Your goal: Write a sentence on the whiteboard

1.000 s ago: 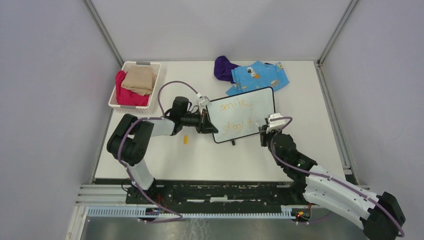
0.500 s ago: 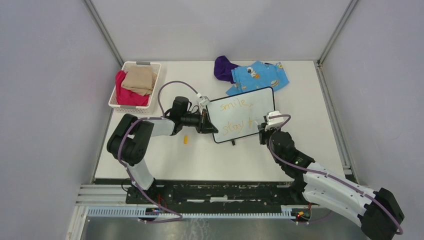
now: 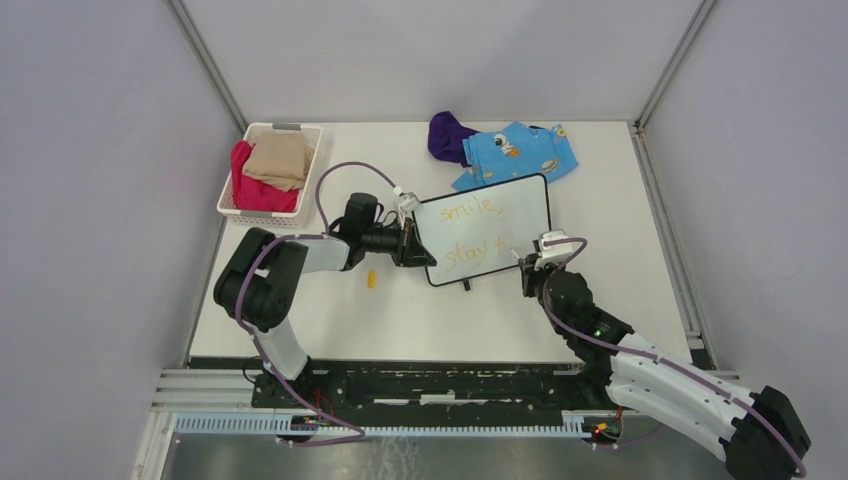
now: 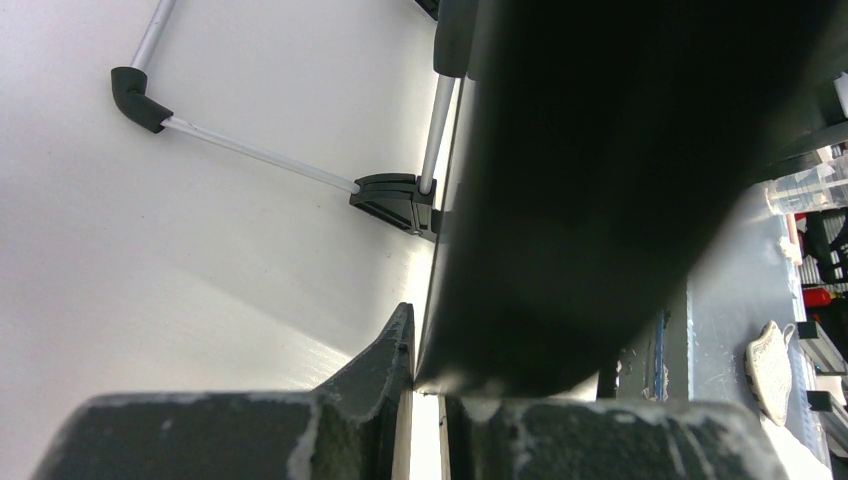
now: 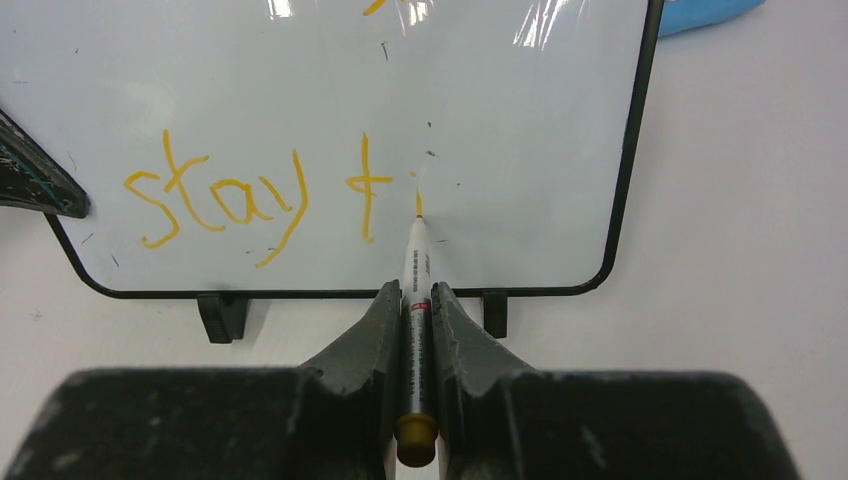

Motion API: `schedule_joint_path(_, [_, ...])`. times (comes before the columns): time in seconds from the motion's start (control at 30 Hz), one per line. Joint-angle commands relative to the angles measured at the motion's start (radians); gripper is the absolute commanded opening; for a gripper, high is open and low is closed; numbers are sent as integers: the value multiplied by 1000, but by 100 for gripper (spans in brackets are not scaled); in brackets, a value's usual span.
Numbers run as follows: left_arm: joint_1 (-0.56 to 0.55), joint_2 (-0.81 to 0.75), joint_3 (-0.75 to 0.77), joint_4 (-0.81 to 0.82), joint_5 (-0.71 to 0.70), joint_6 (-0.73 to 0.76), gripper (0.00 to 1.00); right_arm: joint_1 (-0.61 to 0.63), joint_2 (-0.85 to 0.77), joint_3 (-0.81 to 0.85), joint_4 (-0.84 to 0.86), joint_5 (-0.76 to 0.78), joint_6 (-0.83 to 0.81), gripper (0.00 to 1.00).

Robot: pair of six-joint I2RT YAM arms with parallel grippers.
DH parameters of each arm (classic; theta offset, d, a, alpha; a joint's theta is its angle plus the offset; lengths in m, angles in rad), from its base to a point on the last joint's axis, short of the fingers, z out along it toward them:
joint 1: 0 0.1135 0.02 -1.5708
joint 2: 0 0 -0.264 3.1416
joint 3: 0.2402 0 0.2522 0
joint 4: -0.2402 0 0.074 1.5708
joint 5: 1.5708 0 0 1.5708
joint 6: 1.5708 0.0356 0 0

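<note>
Right end effector (image 5: 410, 292) pinches a slim white marker (image 5: 417, 256), tip seemingly touching the glossy whiteboard (image 5: 510, 110).

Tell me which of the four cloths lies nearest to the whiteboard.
The blue patterned cloth, just behind the whiteboard. The purple cloth lies farther off; the red cloth and beige cloth sit in the basket.

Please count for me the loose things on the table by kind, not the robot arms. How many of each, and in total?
whiteboard: 1
marker: 1
basket: 1
cloths: 4 (red cloth, beige cloth, purple cloth, blue patterned cloth)
small orange piece: 1
Total: 8
</note>
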Motion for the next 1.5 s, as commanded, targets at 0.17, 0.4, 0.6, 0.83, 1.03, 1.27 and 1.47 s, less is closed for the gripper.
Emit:
schedule_joint_path(0.17, [-26, 46, -5, -109, -113, 70, 2, -5, -18, 74, 13, 44, -27, 0])
schedule_joint_path(0.4, [-27, 44, -4, -112, -113, 73, 2, -19, 19, 118, 42, 47, -50, 0])
schedule_joint_path(0.6, [-28, 44, -4, -112, -113, 72, 2, -33, 42, 122, 49, 41, -51, 0])
schedule_joint_path(0.83, [-27, 44, -4, -112, -113, 74, 2, -42, 46, 85, 47, 21, -28, 0])
schedule_joint_path(1.03, [-27, 45, -5, -112, -115, 74, 2, -42, 35, 40, 34, 3, 4, 0])
schedule_joint_path(1.27, [-29, 47, -3, -115, -115, 74, 2, -43, 5, -9, 15, -3, 32, 0])
schedule_joint_path(1.47, [-29, 46, -3, -116, -117, 76, 2, -44, -10, -18, 4, -7, 38, 0])
